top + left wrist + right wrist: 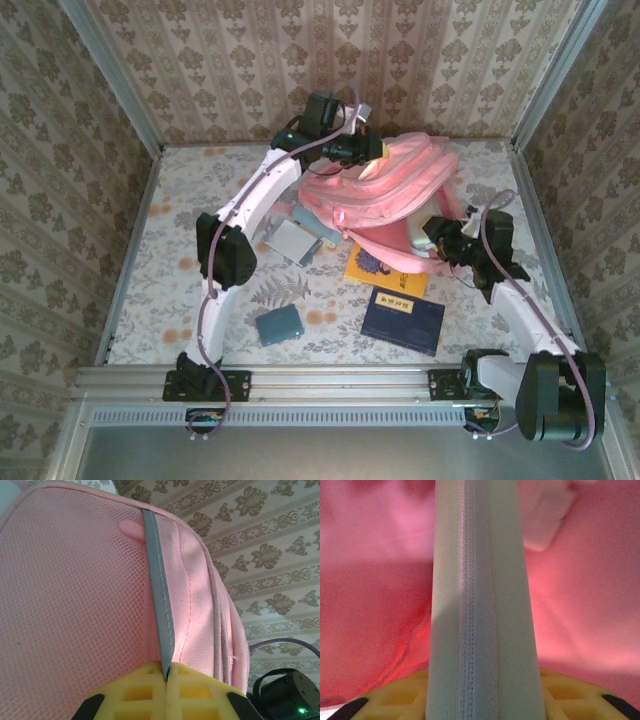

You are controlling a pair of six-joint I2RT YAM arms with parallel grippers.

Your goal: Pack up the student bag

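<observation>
Student bag (390, 185) held open, just right of the middle of the tabletop (180, 200).
Left hand (166, 677) is clamped on the bag's grey strip (159, 590); right hand (440, 238) grips a pale fabric item (480, 605) inside the pink opening. Risk: if the strip slips, the mouth may collapse and snag the item.

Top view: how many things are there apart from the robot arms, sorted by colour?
Pink: 1, the student bag
Yellow: 1, the yellow book
Dark blue: 1, the dark blue book
Teal: 2, the small case and the light blue-green item beside the bag
Grey: 1, the flat pad
White: 1, the pale item at the bag's mouth
Total: 7
</observation>
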